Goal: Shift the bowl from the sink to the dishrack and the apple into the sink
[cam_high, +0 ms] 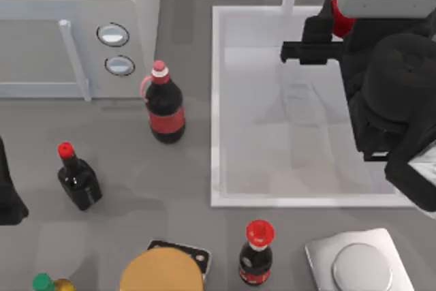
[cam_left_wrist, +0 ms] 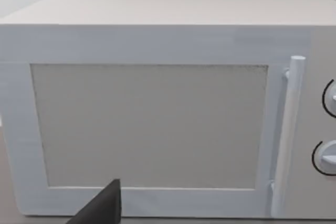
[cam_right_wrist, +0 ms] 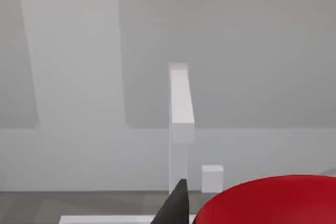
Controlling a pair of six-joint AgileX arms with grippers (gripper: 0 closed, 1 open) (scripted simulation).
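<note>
Hovering over the sink (cam_high: 272, 199) at its 1 o'clock corner, the right gripper (cam_high: 320, 35) pinched the bowl (cam_high: 340, 18) between its jaws | bowl beside the faucet (cam_right_wrist: 180, 108), red and close in the right wrist view | left arm (cam_high: 8, 195) parked at the table's 9 o'clock edge, facing the microwave (cam_left_wrist: 157, 108), jaw state indeterminable.

We see a white microwave (cam_high: 75, 28) at top left, and a big cola bottle (cam_high: 165, 103) just right of it. A small dark bottle (cam_high: 78, 178), another cola bottle (cam_high: 257, 253), a round wooden board (cam_high: 162, 270) and a metal scale (cam_high: 357, 264) sit nearer the bottom.
</note>
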